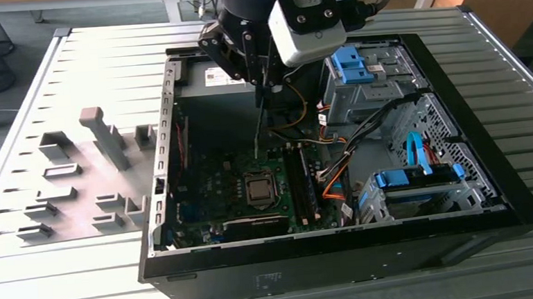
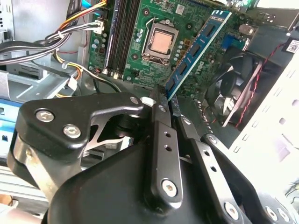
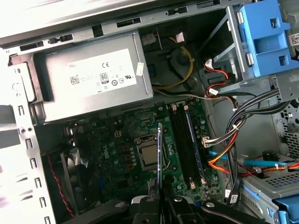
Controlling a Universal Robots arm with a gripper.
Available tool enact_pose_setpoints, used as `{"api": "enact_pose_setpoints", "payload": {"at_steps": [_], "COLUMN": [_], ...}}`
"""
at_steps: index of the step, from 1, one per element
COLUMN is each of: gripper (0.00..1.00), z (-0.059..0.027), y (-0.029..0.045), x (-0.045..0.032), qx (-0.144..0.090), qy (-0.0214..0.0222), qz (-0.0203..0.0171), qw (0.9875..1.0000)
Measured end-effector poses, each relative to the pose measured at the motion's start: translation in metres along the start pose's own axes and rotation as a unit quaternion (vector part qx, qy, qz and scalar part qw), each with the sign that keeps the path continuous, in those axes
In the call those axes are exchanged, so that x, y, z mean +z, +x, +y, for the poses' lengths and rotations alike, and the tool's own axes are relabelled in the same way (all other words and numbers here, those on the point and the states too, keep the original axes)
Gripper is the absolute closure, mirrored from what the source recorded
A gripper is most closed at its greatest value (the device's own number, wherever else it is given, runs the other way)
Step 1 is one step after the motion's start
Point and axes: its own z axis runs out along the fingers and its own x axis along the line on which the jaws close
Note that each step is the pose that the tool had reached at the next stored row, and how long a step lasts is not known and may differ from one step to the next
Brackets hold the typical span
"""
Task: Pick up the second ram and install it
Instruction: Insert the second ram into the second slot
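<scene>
Clearly, the second ram [image 2: 196, 49] is clamped edgewise between the fingers of the end effector [image 2: 164, 103] in the second wrist view, its blue board slanting toward the upper right of the frame; in the first wrist view the second ram [image 3: 160, 154] is seen as a thin upright strip at lower centre, over the motherboard [image 3: 121, 154] and beside the processor socket [image 3: 148, 156]; in the exterior view the end effector [image 1: 260, 87] is held at upper centre above the open computer case [image 1: 490, 170], which lies on the desk [image 1: 104, 69]; grey holder blocks [image 1: 104, 135] are stood at the frame's left.
</scene>
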Motion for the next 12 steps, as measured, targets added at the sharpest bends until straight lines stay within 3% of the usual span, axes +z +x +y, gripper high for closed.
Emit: {"api": "enact_pose_setpoints", "payload": {"at_steps": [3, 8, 12], "gripper": [0.86, 0.86, 0.86], "z": [0.0001, 0.0001, 0.0001], "y": [-0.0002, -0.0005, -0.0005], "x": [0.0003, 0.0016, 0.0017], "qx": [-0.004, -0.044, -0.045], "qy": [0.0000, -0.0001, -0.0001], "qz": [0.0000, 0.0001, 0.0001], "qw": [1.0000, 0.9990, 0.9990]}}
